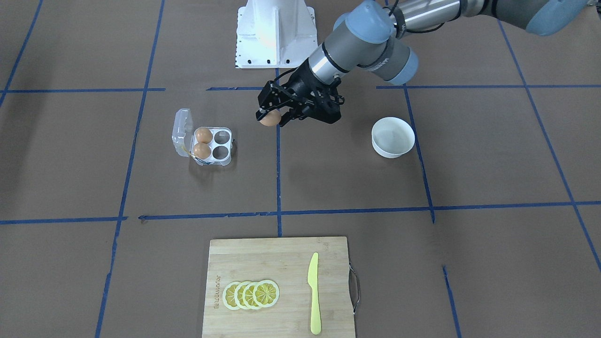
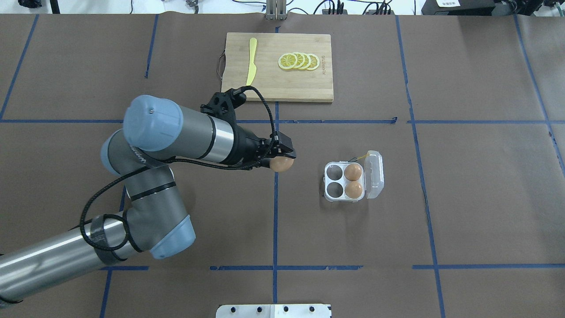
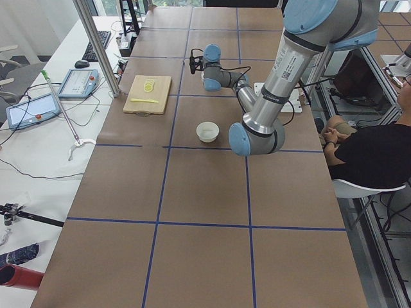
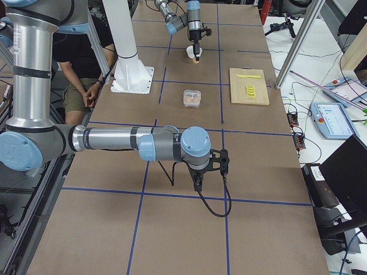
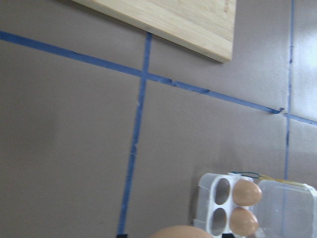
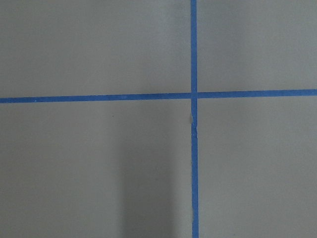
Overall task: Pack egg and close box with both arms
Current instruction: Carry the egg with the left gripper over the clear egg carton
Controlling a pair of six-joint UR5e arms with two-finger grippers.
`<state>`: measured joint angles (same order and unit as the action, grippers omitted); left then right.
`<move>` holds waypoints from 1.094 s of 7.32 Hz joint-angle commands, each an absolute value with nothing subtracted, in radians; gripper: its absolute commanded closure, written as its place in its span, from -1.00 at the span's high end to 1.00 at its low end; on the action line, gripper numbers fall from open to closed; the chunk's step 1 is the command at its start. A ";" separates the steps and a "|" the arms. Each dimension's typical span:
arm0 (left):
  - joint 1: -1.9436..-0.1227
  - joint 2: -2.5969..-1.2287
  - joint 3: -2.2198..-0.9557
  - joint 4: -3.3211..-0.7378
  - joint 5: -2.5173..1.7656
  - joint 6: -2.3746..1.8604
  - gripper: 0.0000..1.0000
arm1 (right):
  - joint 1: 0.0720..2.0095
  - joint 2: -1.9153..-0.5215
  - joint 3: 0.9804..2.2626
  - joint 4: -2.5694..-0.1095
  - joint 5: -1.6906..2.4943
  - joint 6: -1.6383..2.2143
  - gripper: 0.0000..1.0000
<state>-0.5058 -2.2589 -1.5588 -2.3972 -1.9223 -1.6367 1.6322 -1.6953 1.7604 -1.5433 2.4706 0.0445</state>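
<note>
Brown paper crossed with blue tape lines covers the table [image 1: 469, 155] where a two-armed robot packs eggs. Its left arm [image 2: 176, 132] reaches across the middle. The right arm [image 4: 114, 139] hangs over bare paper, well apart from the work. The right gripper [image 4: 198, 184] points down at the tape lines, and its jaws are wide open. A wooden cutting board [image 1: 263, 263] lies at the edge opposite the operators, and an empty white bowl [image 1: 393, 141] sits near the left arm's wrist. The clear box [image 2: 334, 189] rests on the table with its lid open, two eggs in the cups on the lid side and the two cups nearer the gripper vacant. The left gripper [image 1: 273, 114] has its jaws closed around the egg [image 2: 282, 164], held above the table short of the box. The step in hand appears to be the carry: done well, it brings the egg squarely over a vacant cup, lowers it gently until it seats, and only then loosens the jaws, clear of the lid and the two packed eggs
</note>
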 commanded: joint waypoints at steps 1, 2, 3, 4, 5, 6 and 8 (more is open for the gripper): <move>-0.410 -2.380 -1.366 -2.567 -1.754 -1.658 -1.00 | 1.632 -1.695 1.763 -1.546 2.474 0.046 1.00; -0.379 -2.408 -1.291 -2.618 -1.735 -1.660 -1.00 | 1.632 -1.697 1.763 -1.549 2.476 0.046 1.00; -0.355 -2.433 -1.241 -2.646 -1.702 -1.660 -1.00 | 1.632 -1.697 1.760 -1.551 2.485 0.046 1.00; -0.353 -2.459 -1.206 -2.646 -1.700 -1.660 -1.00 | 1.632 -1.703 1.759 -1.551 2.485 0.046 1.00; -0.354 -2.467 -1.192 -2.646 -1.697 -1.660 -1.00 | 1.632 -1.704 1.761 -1.549 2.491 0.046 1.00; -0.359 -2.467 -1.192 -2.646 -1.697 -1.661 -0.73 | 1.632 -1.704 1.759 -1.549 2.493 0.046 1.00; -0.389 -2.459 -1.192 -2.640 -1.703 -1.689 0.78 | 1.632 -1.704 1.759 -1.546 2.493 0.046 1.00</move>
<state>-0.3713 -2.4632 -1.1930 -2.6446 -1.6983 -1.6685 1.6322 -1.7041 1.7602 -1.5487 2.4922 0.0460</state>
